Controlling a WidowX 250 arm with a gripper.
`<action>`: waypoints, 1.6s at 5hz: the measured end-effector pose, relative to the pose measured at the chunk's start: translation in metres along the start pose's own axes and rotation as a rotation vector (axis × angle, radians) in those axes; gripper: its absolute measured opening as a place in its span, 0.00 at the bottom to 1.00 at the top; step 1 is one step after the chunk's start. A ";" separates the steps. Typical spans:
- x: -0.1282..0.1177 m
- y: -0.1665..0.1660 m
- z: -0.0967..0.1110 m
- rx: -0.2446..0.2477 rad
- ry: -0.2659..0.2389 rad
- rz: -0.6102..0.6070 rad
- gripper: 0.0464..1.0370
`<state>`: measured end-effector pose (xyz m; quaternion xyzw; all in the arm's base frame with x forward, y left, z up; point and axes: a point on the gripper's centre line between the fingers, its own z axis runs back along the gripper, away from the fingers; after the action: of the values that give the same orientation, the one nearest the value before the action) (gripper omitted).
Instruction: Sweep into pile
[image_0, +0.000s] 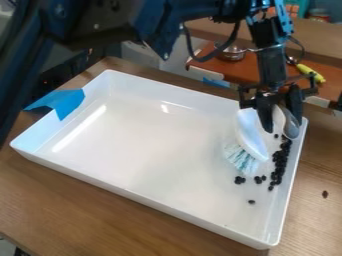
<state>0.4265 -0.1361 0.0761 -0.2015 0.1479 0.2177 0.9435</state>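
Observation:
The gripper (280, 116) points down over the right end of the white tray (167, 197), shut on the white brush (251, 136). The brush is tilted, with its pale blue-green bristles down at the tray floor. Dark beans (279, 162) lie in an uneven strip along the tray's right wall, just right of the brush. A few others (240, 180) are scattered below the bristles, with a single bean (252, 202) nearer the front. The gripper's fingers hide part of the brush's handle.
Blue tape (65, 102) covers part of the tray's left rim. One dark bean (325, 194) sits on the wooden table (100, 210) outside the right wall. Behind the tray, a brown surface holds a metal bowl (231, 53) and a yellow-handled tool (310, 73).

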 end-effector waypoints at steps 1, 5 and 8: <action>0.000 -0.004 -0.015 -0.063 0.012 -0.074 0.44; 0.006 0.040 0.079 -0.345 0.066 -0.108 0.42; 0.011 0.130 0.113 -0.505 0.115 -0.308 0.42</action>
<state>0.3963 0.0252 0.1304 -0.4618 0.1098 0.0901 0.8755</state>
